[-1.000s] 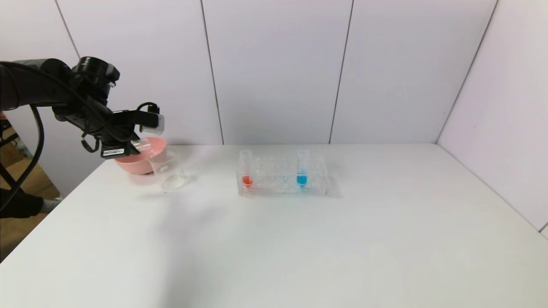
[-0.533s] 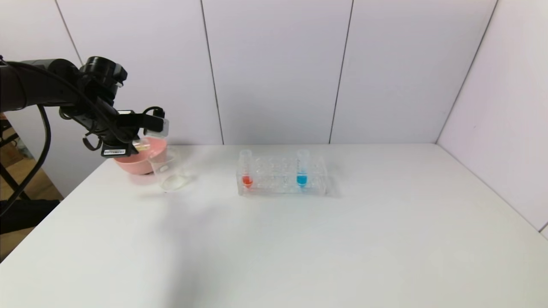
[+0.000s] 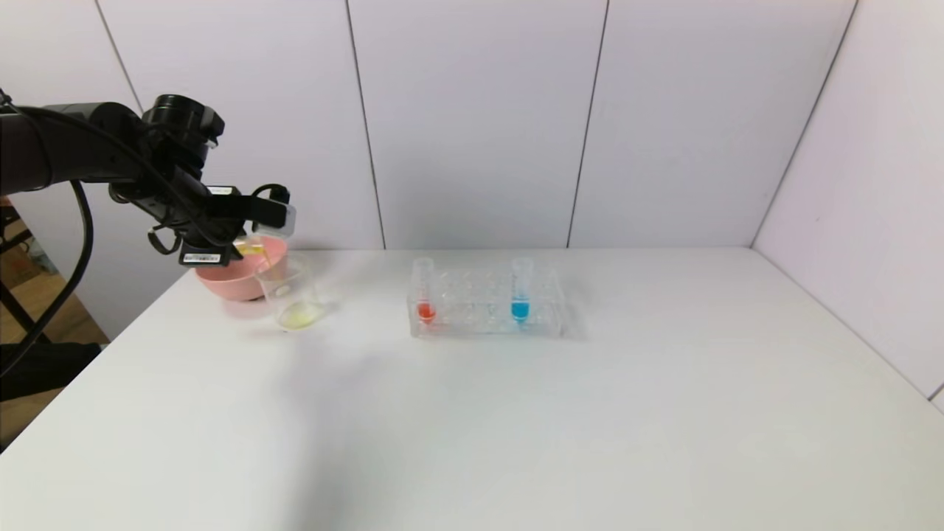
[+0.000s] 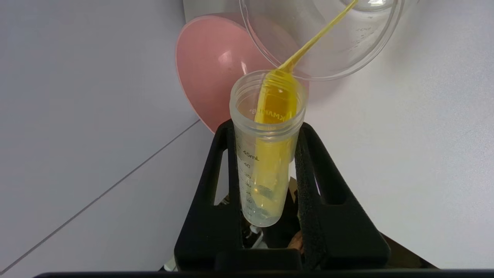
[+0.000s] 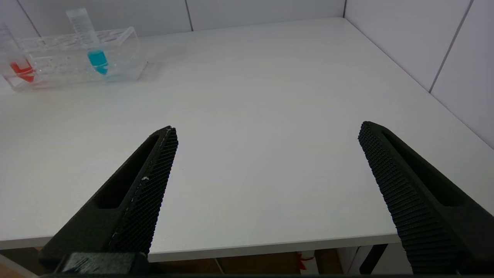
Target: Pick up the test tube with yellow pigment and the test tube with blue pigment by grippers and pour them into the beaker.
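Yellow tube (image 4: 266, 154) between left end effector (image 4: 266, 133) fingers.

Clear tube rack (image 3: 487, 306) stands mid-table on the white table (image 3: 516, 428). Red-liquid tube (image 3: 424, 291) upright in the rack's left end. Pink bowl (image 3: 240, 276) sits well left of the rack, near the wall.

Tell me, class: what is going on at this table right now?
The left gripper holds the test tube with yellow pigment tipped over the beaker, and a yellow stream runs into it; yellow liquid pools at the beaker's bottom. The test tube with blue pigment stands in the clear rack beside a red one. The right gripper waits open near the table's edge.
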{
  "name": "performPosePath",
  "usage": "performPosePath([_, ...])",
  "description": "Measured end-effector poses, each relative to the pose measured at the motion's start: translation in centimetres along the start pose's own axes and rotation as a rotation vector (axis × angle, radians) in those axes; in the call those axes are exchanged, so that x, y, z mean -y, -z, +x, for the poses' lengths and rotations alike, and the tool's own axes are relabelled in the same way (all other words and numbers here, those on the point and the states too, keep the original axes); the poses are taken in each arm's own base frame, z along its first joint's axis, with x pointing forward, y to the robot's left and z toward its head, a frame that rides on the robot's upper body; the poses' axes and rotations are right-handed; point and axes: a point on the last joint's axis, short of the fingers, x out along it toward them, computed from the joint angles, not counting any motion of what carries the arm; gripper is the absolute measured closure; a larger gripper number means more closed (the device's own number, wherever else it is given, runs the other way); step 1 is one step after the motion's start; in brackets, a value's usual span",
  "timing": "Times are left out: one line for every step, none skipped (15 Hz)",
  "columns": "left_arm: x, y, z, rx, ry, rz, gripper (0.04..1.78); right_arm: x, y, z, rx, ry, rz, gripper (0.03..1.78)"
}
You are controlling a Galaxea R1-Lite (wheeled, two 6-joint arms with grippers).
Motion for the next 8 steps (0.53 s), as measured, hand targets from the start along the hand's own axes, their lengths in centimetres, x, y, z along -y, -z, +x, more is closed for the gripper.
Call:
performPosePath([-0.02,-0.09,0.00,-0.008,-0.003,0.003,1.39,0.00,0.00,0.00,0.000,0.000,0.000,0.10])
performPosePath([-0.02,-0.19,-0.02,-0.024,-0.005,0.005,1.39,0.00,0.00,0.00,0.000,0.000,0.000,0.10])
performPosePath([-0.02,-0.30,-0.04,-0.041,-0.006,0.012,1.39,0.00,0.00,0.00,0.000,0.000,0.000,0.10])
performPosePath([-0.01,-0.45,-0.04,-0.046,-0.007,0.019,1.39,0.00,0.00,0.00,0.000,0.000,0.000,0.10])
performPosePath([0.02,-0.62,0.01,-0.046,-0.006,0.023,1.39,0.00,0.00,0.00,0.000,0.000,0.000,0.10])
performPosePath([0.03,-0.72,0.04,-0.045,-0.006,0.025,1.39,0.00,0.00,0.00,0.000,0.000,0.000,0.10])
performPosePath([0.00,-0.76,0.05,-0.048,-0.009,0.026,1.39,0.00,0.00,0.00,0.000,0.000,0.000,0.10])
performPosePath([-0.01,-0.79,0.05,-0.060,-0.011,0.032,1.39,0.00,0.00,0.00,0.000,0.000,0.000,0.10])
